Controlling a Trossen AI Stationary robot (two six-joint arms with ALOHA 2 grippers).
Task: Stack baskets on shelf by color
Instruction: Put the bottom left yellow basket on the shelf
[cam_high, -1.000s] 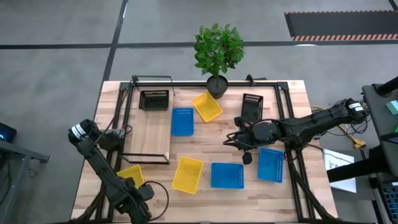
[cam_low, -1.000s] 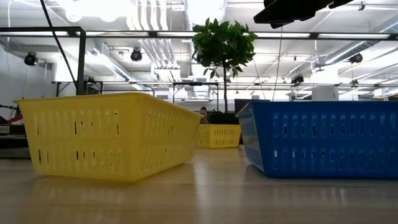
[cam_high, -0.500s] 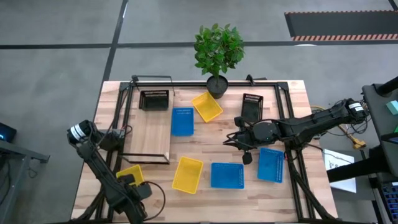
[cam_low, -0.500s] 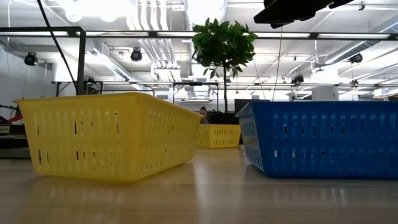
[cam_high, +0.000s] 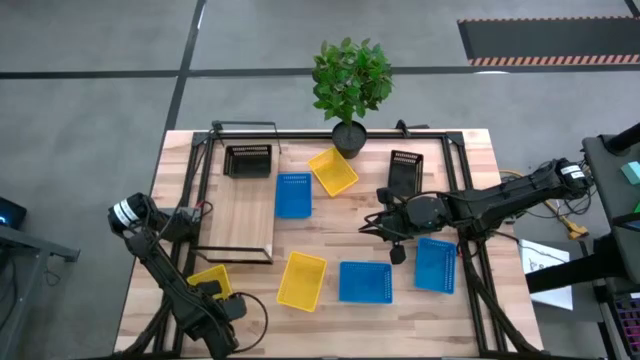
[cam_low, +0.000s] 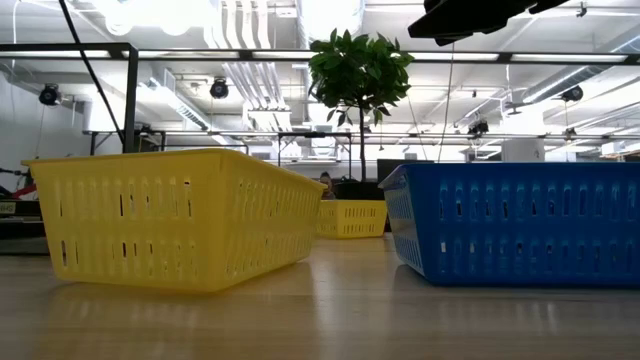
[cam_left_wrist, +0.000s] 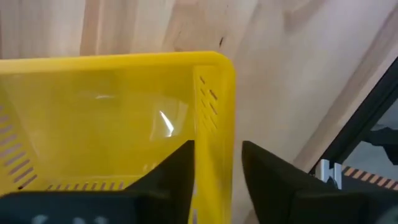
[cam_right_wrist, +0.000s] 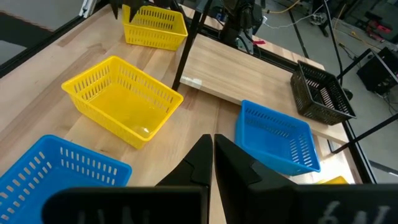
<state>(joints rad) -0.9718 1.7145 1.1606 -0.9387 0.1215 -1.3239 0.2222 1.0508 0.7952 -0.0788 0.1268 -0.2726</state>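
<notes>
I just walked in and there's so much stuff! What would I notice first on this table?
Probably the bright baskets scattered over the table: yellow ones like the one near the front, blue ones like the one beside it, and black ones at the back. A leafy green plant stands at the back edge. At the front left corner, the left gripper has its fingers on either side of a yellow basket's wall.

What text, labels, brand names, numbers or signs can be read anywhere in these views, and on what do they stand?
No readable text: the baskets, the shelf and the tabletop carry no lettering.
Too blurred to read: white marks on a dark part beside the table's edge in the left wrist view.
Not text: the red-and-white striped edge of the floor mat in the high view.
</notes>
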